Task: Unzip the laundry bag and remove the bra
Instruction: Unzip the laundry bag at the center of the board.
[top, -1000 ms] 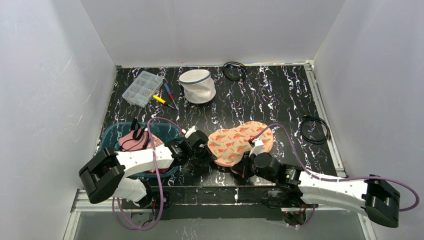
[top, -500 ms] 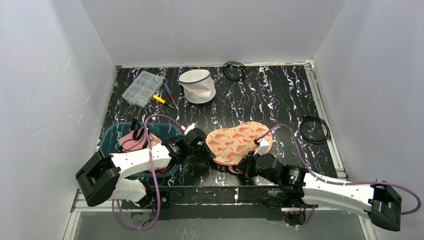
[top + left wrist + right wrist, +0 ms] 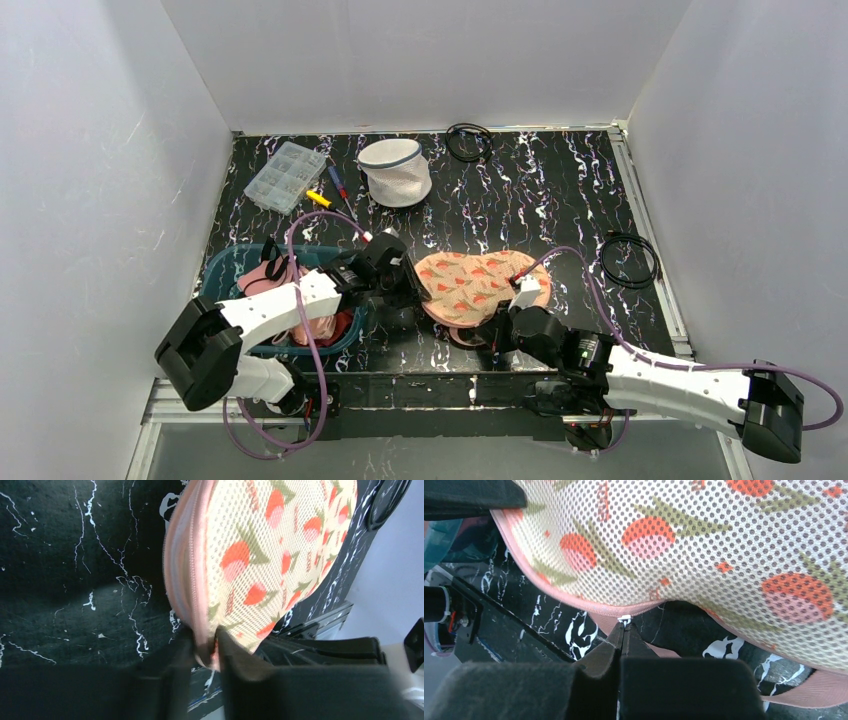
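Observation:
A flat peach mesh laundry bag (image 3: pixel 475 285) with a strawberry print and a pink zipper rim lies on the black marbled table between my two arms. My left gripper (image 3: pixel 405 291) pinches the bag's left edge; in the left wrist view its fingers (image 3: pixel 235 652) sit on either side of the pink rim (image 3: pixel 182 580). My right gripper (image 3: pixel 490 335) is at the bag's near edge. The right wrist view shows that gripper (image 3: pixel 624 626) shut on the small white zipper pull (image 3: pixel 625 618) below the mesh (image 3: pixel 704 545). The bra is hidden.
A teal basin (image 3: pixel 222 268) with pink garments (image 3: pixel 268 280) sits under my left arm. At the back stand a white mesh drum bag (image 3: pixel 395 172), a clear organiser box (image 3: pixel 285 177) and screwdrivers (image 3: pixel 330 198). Black cable coils lie at the back (image 3: pixel 468 140) and at the right (image 3: pixel 628 260).
My left gripper has moved away from the near edge, taking the bag's left edge with it. The bag has hardly shifted and is still spread out. The right gripper stays on the zipper pull and has hardly moved.

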`<state>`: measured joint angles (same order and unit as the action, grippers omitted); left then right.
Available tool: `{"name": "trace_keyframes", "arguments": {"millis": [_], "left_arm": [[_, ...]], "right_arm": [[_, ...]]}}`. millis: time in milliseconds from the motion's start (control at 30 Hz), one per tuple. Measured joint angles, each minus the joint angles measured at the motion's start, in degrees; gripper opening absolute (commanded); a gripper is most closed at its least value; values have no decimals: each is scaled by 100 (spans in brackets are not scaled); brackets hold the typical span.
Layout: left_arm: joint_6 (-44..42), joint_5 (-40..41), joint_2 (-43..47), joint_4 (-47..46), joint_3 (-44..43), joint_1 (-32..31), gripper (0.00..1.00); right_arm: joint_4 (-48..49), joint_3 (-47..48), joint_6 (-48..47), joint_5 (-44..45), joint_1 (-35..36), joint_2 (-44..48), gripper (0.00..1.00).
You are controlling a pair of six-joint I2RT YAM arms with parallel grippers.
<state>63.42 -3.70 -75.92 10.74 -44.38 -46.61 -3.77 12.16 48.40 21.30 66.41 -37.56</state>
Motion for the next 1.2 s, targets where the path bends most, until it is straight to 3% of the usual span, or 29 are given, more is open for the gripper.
{"name": "trace_keyframes", "arguments": {"millis": [100, 267, 467, 700, 1033, 1200], "left_arm": [[-22, -37, 37, -142, 203, 33, 65], [245, -111, 450, -264, 946, -13, 76], [699, 46, 1067, -319, 1165, -734, 76], [1084, 431, 686, -389, 922, -1231, 75], [1322, 616, -433, -588, 483, -1316, 63], [1419, 763, -575, -549, 387, -1316, 51]], "right_arm": [[-42, 0, -59, -13, 0, -66, 1], [-39, 0, -107, -98, -2, -229, 1], [352, 0, -186, -367, -2, -625, 1], [903, 4, -186, -656, -2, -1117, 1], [1174, 7, -166, -820, -2, -1165, 1], [1169, 7, -157, -839, -2, -1086, 1]]}}
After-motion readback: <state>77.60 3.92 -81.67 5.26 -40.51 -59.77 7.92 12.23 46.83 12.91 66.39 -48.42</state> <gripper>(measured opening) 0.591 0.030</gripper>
